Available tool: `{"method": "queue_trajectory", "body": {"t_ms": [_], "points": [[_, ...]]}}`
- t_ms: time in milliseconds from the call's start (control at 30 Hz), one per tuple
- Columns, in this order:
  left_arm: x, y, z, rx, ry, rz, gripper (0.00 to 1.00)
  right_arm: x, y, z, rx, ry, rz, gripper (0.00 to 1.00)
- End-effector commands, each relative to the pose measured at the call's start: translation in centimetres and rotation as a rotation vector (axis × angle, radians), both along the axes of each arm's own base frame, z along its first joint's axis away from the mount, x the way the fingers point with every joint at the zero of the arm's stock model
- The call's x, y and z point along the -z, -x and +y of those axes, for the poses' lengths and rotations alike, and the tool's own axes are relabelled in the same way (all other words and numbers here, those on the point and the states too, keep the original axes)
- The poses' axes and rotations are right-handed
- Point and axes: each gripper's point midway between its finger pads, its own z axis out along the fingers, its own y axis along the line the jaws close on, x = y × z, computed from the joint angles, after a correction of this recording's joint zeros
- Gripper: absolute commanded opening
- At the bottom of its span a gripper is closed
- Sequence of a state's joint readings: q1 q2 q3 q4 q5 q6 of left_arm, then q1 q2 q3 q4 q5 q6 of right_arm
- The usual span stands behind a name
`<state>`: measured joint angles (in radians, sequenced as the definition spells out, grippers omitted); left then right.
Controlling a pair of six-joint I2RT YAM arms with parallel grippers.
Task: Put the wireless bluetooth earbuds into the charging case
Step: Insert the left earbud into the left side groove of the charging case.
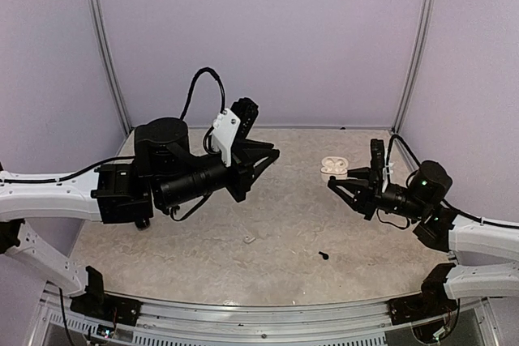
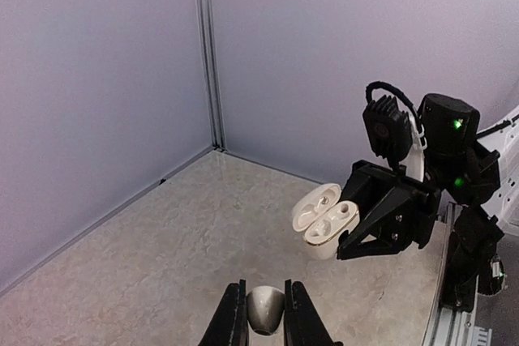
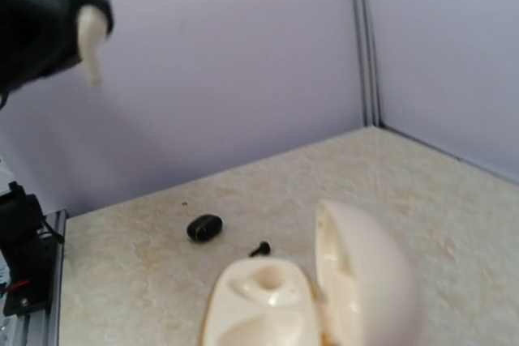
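My left gripper [image 2: 264,293] is shut on a small white earbud [image 2: 265,313] and hangs in the air over the table [image 1: 268,154]. The white charging case [image 2: 324,220] is open, with its lid up and its two sockets showing. My right gripper [image 2: 350,215] is shut on the case from the side, high above the table [image 1: 345,174]. The right wrist view shows the case [image 3: 263,305] close up, with the fingers hidden. On the table lie a tiny black earbud [image 1: 323,255], which the right wrist view also shows [image 3: 260,248], and a small white earbud [image 1: 249,239].
A black pebble-shaped thing [image 3: 203,227], larger than the earbuds, lies on the table beyond the black earbud. Purple walls with metal corner posts [image 1: 109,54] close in the back and sides. A metal rail [image 1: 268,313] runs along the near edge.
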<state>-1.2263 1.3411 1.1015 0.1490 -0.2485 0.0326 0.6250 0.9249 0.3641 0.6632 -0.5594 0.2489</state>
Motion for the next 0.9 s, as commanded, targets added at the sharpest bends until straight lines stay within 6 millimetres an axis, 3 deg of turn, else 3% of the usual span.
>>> {"method": "queue_trajectory", "body": {"t_ms": [0, 300, 867], "points": [[-2.9, 0.6, 0.0, -0.014, 0.188, -0.006, 0.01, -2.5, 0.8, 0.5, -0.054, -0.057, -0.134, 0.0], [-2.3, 2.6, -3.4, 0.039, 0.226, -0.032, 0.01, -3.6, 2.0, 2.4, -0.094, -0.061, -0.28, 0.0], [-1.1, 1.6, -5.5, 0.056, 0.25, -0.029, 0.01, -5.4, 4.0, 4.0, -0.137, -0.099, -0.364, 0.0]]}}
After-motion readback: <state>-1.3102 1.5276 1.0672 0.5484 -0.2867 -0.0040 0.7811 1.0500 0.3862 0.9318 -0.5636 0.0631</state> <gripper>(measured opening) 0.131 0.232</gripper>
